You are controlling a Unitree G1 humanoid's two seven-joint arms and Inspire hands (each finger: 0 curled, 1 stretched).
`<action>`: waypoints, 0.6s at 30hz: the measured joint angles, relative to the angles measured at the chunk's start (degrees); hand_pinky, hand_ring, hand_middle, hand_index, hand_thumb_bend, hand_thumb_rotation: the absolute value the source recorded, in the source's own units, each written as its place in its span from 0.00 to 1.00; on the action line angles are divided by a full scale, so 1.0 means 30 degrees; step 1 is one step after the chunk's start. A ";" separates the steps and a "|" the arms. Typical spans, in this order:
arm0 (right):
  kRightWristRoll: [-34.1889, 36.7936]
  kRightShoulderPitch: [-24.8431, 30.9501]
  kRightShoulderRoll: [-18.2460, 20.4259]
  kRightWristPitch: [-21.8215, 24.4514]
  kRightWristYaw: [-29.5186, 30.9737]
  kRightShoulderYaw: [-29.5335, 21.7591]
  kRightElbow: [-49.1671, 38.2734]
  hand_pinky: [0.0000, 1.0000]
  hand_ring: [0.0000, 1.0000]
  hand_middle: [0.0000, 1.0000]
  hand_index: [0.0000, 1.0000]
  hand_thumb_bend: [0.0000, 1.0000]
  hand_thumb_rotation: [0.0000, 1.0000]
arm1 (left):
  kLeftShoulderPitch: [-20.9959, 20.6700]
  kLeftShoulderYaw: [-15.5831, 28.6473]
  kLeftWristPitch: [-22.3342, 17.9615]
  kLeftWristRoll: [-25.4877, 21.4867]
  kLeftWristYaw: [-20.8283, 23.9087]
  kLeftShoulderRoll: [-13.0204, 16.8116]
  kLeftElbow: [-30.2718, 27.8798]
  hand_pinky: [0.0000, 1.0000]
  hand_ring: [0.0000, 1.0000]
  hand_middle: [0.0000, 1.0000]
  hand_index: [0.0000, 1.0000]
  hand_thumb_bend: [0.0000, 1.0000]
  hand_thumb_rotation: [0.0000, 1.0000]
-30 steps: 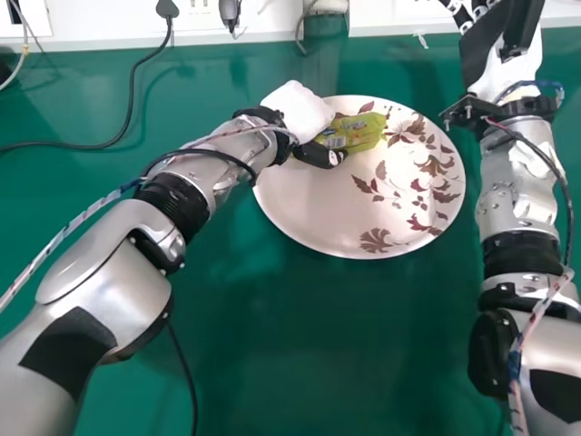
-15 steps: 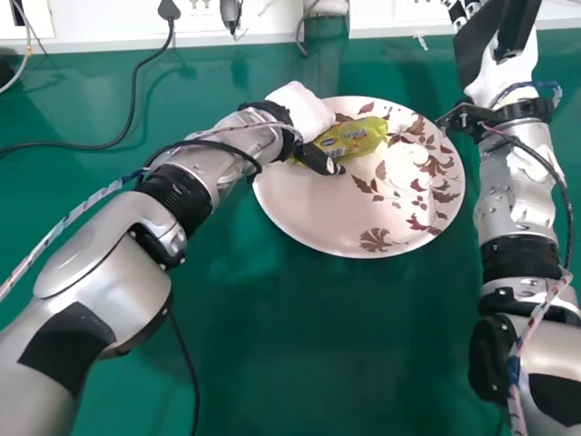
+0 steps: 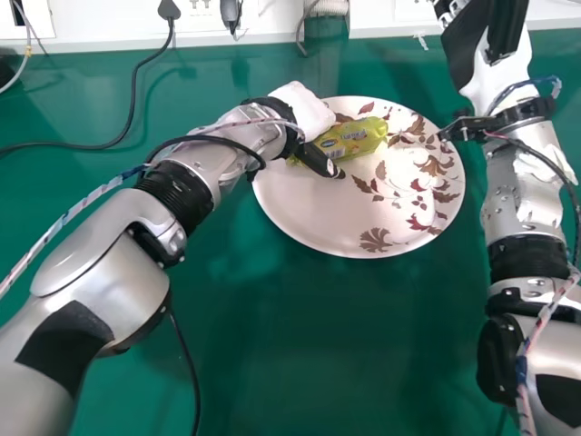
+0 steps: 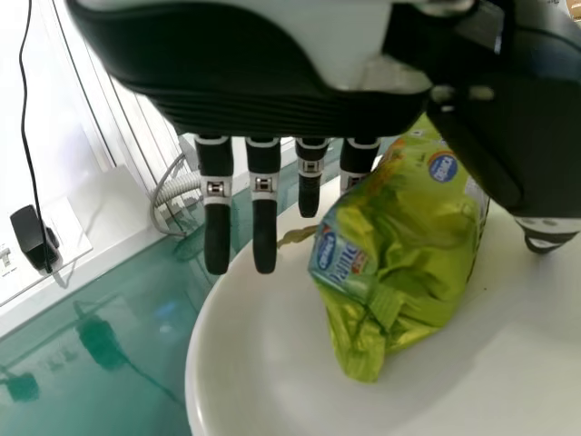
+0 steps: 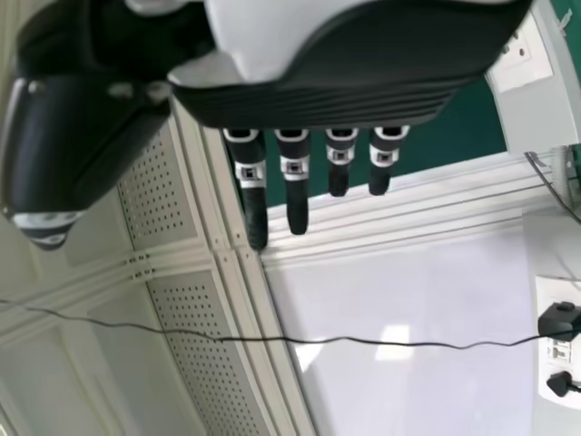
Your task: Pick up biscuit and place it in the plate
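The green tabletop (image 3: 318,345) is being overlapped along its far side by white trunking (image 3: 100,23). In the head view, the left arm (image 3: 100,263) is being held aslant from the lower left toward the middle, while the right arm (image 3: 522,204) is being held upward along the right side. Between them, a round white plate (image 3: 313,218) is being supported by the tabletop, its surface being decorated by reddish-brown leaves. The right robot hand (image 3: 499,68) is being held at the upper right, well apart from the biscuit; in the right wrist view, its fingers (image 5: 296,195) are being held straight, with the thumb (image 5: 41,154) standing apart from them. The left robot hand (image 3: 304,111) is being held over the plate's far left part. In the left wrist view, its fingers (image 4: 263,227) are being kept straight and well apart from its thumb (image 4: 546,200); whether the wrapper is being touched cannot be told. The yellow-green biscuit packet (image 3: 356,136) is being borne by the plate, lying aslant toward its far left side, between the left robot hand's fingers and thumb. At the upper left, a thin black cable (image 3: 132,100) is being led across the tabletop to a dark plug (image 3: 169,10) at the trunking.
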 measured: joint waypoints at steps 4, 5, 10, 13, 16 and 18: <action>0.0033 0.0009 -0.0002 0.0186 0.0333 0.0030 0.0000 1.00 0.98 0.89 0.80 1.00 0.54 | -0.0001 0.0009 -0.0133 -0.0027 -0.0016 0.0088 -0.0033 0.67 0.77 1.00 1.00 1.00 0.80; 0.0033 0.0010 -0.0003 0.0188 0.0394 0.0036 0.0000 1.00 0.99 0.89 0.81 1.00 0.54 | 0.0000 0.0012 -0.0158 -0.0036 -0.0026 0.0119 -0.0053 0.69 0.78 1.00 1.00 1.00 0.80; 0.0027 0.0011 -0.0078 0.0186 0.0651 0.0053 0.0001 1.00 1.00 0.91 0.84 1.00 0.57 | 0.0019 0.0014 -0.0313 -0.0028 -0.0073 0.0305 -0.0252 0.73 0.83 1.00 1.00 1.00 0.82; 0.0085 0.0011 -0.0080 0.0189 0.0694 0.0039 0.0004 1.00 1.00 0.93 0.85 1.00 0.55 | 0.0114 0.0056 -0.0276 -0.0038 0.0138 0.0387 -0.0369 0.76 0.88 1.00 1.00 1.00 0.82; 0.0100 0.0011 -0.0080 0.0188 0.0841 0.0033 0.0077 1.00 1.00 0.96 0.87 1.00 0.56 | 0.0204 0.0077 -0.0275 -0.0038 0.0396 0.0474 -0.0444 0.84 0.93 1.00 1.00 1.00 0.82; 0.0101 0.0011 -0.0079 0.0187 0.0918 0.0032 0.0092 1.00 1.00 0.97 0.87 1.00 0.55 | 0.0299 0.0084 -0.0288 -0.0042 0.0471 0.0584 -0.0448 0.87 0.95 1.00 1.00 1.00 0.83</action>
